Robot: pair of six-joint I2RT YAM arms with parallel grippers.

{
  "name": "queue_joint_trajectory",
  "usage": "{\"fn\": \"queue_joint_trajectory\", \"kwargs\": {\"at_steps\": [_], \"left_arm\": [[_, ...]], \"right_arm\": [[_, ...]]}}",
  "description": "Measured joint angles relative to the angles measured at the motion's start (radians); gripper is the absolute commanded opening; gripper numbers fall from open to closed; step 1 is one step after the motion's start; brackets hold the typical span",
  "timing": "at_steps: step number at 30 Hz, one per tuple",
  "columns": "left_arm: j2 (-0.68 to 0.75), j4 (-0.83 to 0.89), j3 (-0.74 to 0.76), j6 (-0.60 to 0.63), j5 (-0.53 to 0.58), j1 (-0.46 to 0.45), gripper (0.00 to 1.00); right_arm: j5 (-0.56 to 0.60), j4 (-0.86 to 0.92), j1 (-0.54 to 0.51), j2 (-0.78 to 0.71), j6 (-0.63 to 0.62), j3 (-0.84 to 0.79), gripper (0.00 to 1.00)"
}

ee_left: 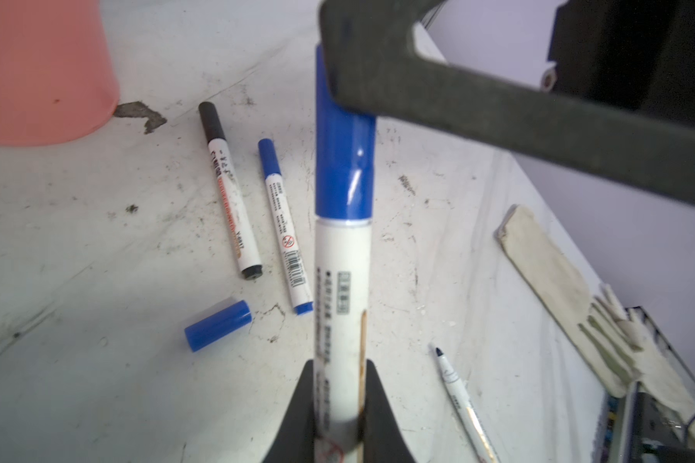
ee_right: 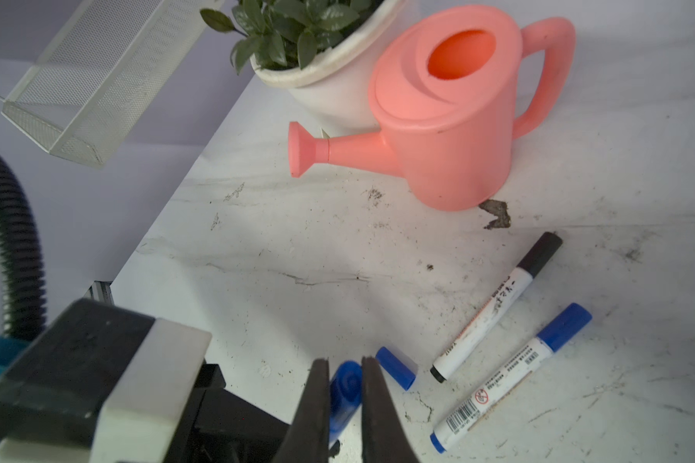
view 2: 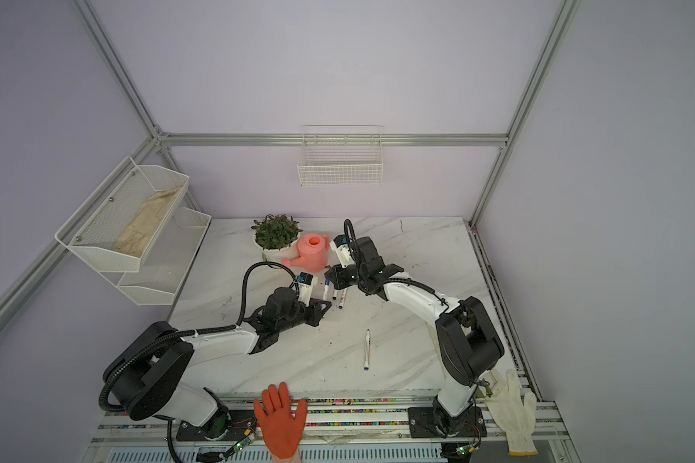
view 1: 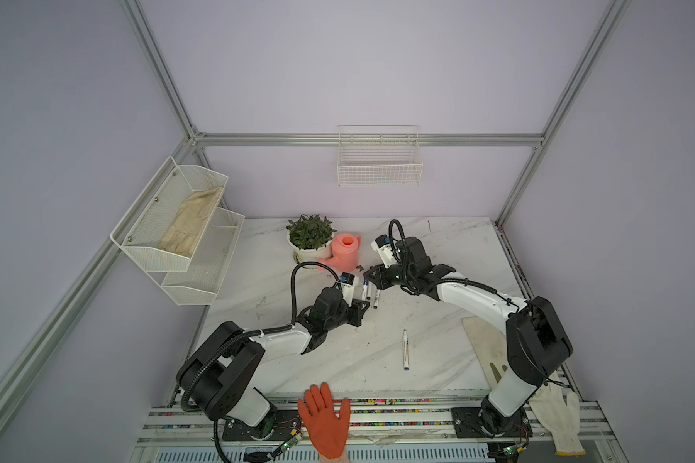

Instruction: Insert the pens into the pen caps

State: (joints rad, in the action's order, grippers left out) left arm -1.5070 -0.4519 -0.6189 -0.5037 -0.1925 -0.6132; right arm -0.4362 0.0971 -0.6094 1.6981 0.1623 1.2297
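My left gripper (ee_left: 340, 371) is shut on the white barrel of a pen (ee_left: 342, 304). A blue pen cap (ee_left: 344, 168) sits over this pen's far end, its rim against the barrel. My right gripper (ee_right: 346, 364) is shut on that cap (ee_right: 344, 395). In both top views the two grippers (view 1: 362, 309) (view 1: 368, 277) meet mid-table. A black-capped pen (ee_right: 498, 306) and a blue-capped pen (ee_right: 514, 375) lie side by side on the table. A loose blue cap (ee_right: 396, 366) lies beside them. A slim uncapped pen (view 1: 405, 349) lies nearer the front.
A pink watering can (view 1: 346, 252) and a potted plant (view 1: 309, 236) stand just behind the grippers. A pale glove (view 1: 486, 344) lies at the table's right edge. An orange-gloved hand (view 1: 325, 421) rests at the front rail. A mesh shelf (view 1: 177, 224) hangs at the left.
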Motion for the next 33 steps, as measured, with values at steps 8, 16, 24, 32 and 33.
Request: {"fn": "queue_joint_trajectory", "kwargs": {"at_steps": [8, 16, 24, 32, 33], "left_arm": [[0.0, -0.065, 0.0, 0.0, -0.123, 0.055, 0.0], [0.021, -0.023, -0.002, 0.131, -0.051, 0.056, 0.0], [0.051, 0.046, -0.002, 0.199, 0.087, 0.042, 0.0], [0.144, -0.183, -0.088, 0.184, 0.306, 0.071, 0.0], [0.147, -0.197, -0.092, 0.184, 0.312, 0.068, 0.0]], "right_arm": [[0.014, 0.056, -0.002, -0.013, -0.071, 0.057, 0.0], [0.153, 0.145, -0.053, -0.011, -0.135, 0.114, 0.0], [0.287, 0.18, -0.107, 0.005, -0.19, 0.132, 0.0], [0.158, 0.513, -0.114, 0.066, -0.234, 0.013, 0.0], [0.151, 0.524, -0.114, 0.065, -0.236, 0.013, 0.0]]}}
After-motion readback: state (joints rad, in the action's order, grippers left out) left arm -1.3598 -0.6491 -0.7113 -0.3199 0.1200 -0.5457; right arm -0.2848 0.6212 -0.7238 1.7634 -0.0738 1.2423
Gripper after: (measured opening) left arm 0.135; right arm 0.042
